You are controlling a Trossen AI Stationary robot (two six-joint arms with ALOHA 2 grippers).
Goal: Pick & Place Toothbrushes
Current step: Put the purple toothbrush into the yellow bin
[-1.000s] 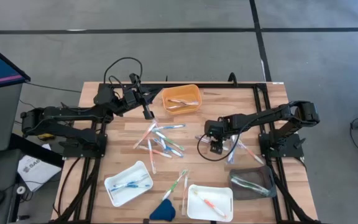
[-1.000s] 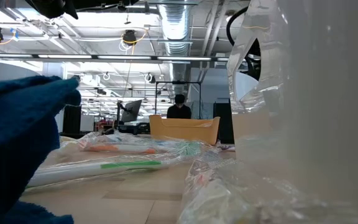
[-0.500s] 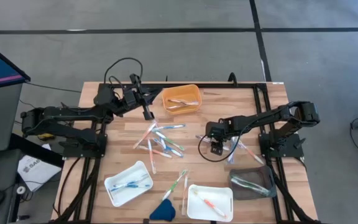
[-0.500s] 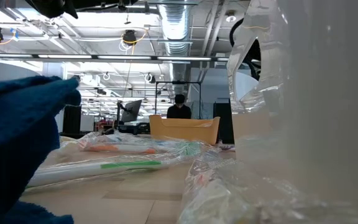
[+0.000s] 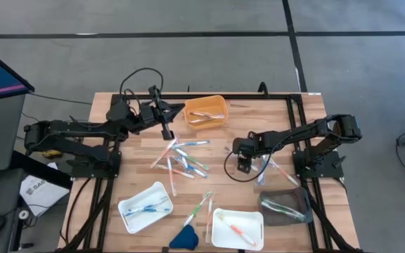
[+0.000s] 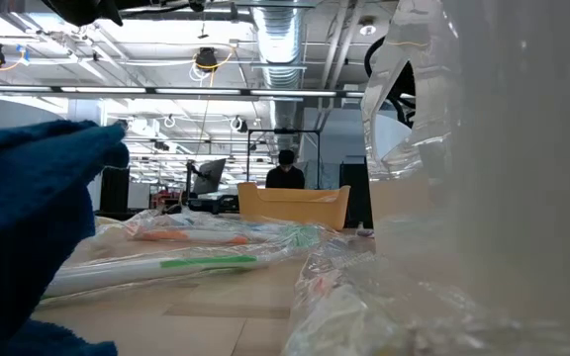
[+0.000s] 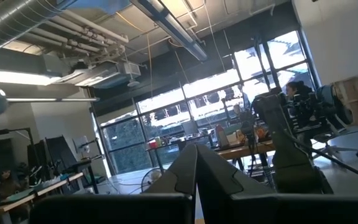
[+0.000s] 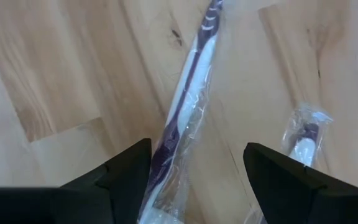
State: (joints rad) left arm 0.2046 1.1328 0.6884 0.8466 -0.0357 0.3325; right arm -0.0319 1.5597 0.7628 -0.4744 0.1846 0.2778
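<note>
Seen from above, a blue wedge [image 5: 184, 238] lies at the table's [image 5: 104, 165] six-o'clock edge, flanked by a white tray [image 5: 145, 206] at seven o'clock holding a blue brush and a second white tray [image 5: 238, 228] at five o'clock holding an orange one, with a clear tray [image 5: 285, 208] of brushes just beyond it at four o'clock; two wrapped toothbrushes [image 5: 202, 209] lie between the white trays; at the table's centre a loose pile [image 5: 180, 160] of wrapped brushes in blue, green, orange and white is spread on the wood; at three o'clock of that pile the right gripper [image 5: 244, 167] hangs low over more brushes, its fingers [image 8: 123, 171] spread wide apart on either side of a wrapped purple-and-white brush [image 8: 185, 99] lying on the boards, with nothing between them gripped, and a second wrapped brush [image 8: 304, 138] just beside it; farther back, at eleven o'clock of the pile, the left gripper [image 5: 166, 128] is raised above the table with its fingers [image 7: 216, 177] pressed together and empty; at twelve o'clock the orange tray [image 5: 204, 112] holds a few brushes; from table height a person [image 6: 285, 170] shows in the room behind that tray
</note>
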